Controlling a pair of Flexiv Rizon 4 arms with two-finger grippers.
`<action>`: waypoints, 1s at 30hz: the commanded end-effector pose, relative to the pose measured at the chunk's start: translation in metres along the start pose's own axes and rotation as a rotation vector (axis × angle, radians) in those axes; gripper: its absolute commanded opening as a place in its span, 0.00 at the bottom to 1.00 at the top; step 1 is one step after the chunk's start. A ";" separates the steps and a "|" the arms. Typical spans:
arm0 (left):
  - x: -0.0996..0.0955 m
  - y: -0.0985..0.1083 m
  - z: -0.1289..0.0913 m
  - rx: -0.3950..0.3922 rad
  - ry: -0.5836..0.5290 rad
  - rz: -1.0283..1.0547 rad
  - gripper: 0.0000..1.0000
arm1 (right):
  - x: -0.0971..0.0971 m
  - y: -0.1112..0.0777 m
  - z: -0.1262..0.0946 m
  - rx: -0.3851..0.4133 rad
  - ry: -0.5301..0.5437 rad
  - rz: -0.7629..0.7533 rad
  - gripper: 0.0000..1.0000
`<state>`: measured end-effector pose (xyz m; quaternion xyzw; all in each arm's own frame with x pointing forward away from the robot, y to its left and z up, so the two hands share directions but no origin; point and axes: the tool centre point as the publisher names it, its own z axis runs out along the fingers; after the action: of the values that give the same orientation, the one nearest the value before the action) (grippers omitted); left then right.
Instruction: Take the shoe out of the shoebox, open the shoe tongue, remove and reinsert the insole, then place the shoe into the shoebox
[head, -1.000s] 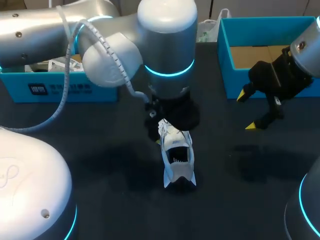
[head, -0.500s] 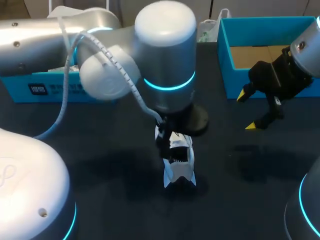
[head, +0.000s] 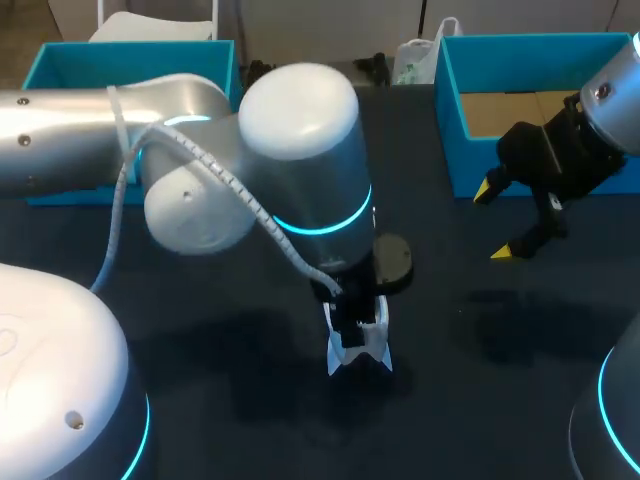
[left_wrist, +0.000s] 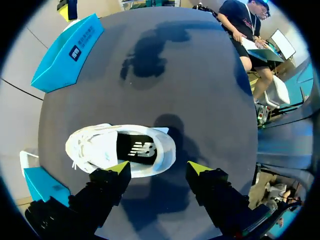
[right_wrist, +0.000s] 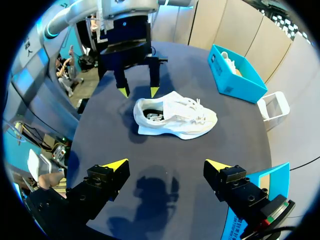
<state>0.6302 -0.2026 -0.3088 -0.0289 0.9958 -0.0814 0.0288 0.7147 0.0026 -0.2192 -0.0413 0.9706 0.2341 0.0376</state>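
**Poised over the sneaker, insole step ahead**

Found the white sneaker (head: 358, 348) upright on its sole on the table (head: 200, 400), near 6 o'clock of the table's middle and well apart from the blue shoebox (head: 452, 150) at 2 o'clock. Noted a second blue box (head: 130, 52) at 10 o'clock. Saw the left tool (left_wrist: 159, 168) hung just over the heel end, fingers spread, pinching nothing; could not tell any contact with the collar. Saw the black insole (left_wrist: 137, 149) seated inside the wide-open mouth, plain from the left wrist. Saw the right tool (head: 495, 221) near 3 o'clock, beside the shoebox wall, likewise spread and empty, well apart from the sneaker.

Judged the take-out done and the tongue apparently opened, hence the insole removal in hand. Judged the next move to call for a descent into the mouth at the heel, one finger slipped under the insole's rear edge, a pinch, then a lift up and back. Judged a steadying hold by the right tool at the toe likely needed too, against tipping of the light sneaker.
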 end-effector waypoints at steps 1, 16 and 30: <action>0.001 0.000 0.010 0.004 -0.002 0.018 0.85 | 0.001 0.000 0.001 0.003 -0.002 0.001 1.00; 0.005 -0.017 0.045 -0.037 -0.010 0.081 0.93 | 0.001 0.000 0.001 0.003 -0.002 0.001 1.00; 0.015 -0.016 0.072 -0.093 0.003 0.072 0.69 | 0.001 0.000 0.001 0.003 -0.002 0.001 1.00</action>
<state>0.6205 -0.2225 -0.3695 0.0073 0.9987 -0.0419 0.0288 0.7147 0.0026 -0.2192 -0.0413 0.9706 0.2341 0.0377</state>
